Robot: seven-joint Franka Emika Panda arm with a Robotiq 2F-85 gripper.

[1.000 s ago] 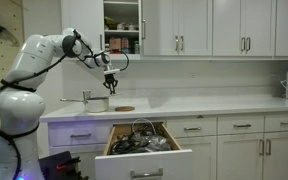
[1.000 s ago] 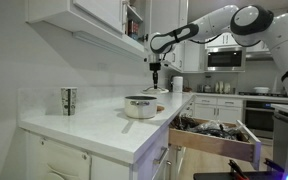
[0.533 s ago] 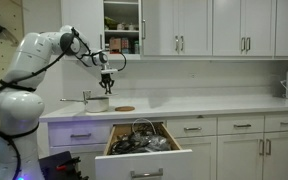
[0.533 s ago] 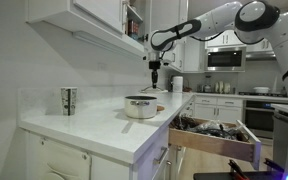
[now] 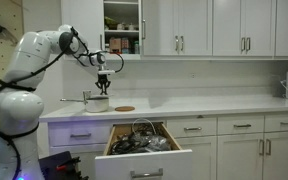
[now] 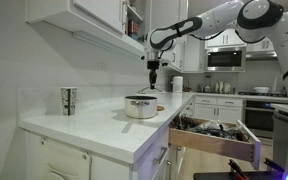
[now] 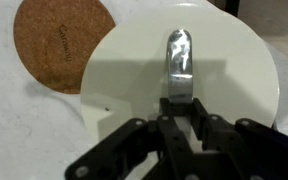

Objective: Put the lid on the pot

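Your fingers [image 7: 167, 112] are pinched tight on the metal strap handle [image 7: 179, 55] of the lid [image 7: 134, 85] — the gripper [image 7: 180, 100] holds it flat, its top face toward the wrist camera. Past the lid's edge, a round cork trivet [image 7: 62, 45] lies on the pale countertop [image 7: 14, 130]. In an exterior view the gripper hangs just above the pot [image 5: 97, 102] — the lid is in the air, not yet down on the rim. The trivet sits beside the pot, apart from it.
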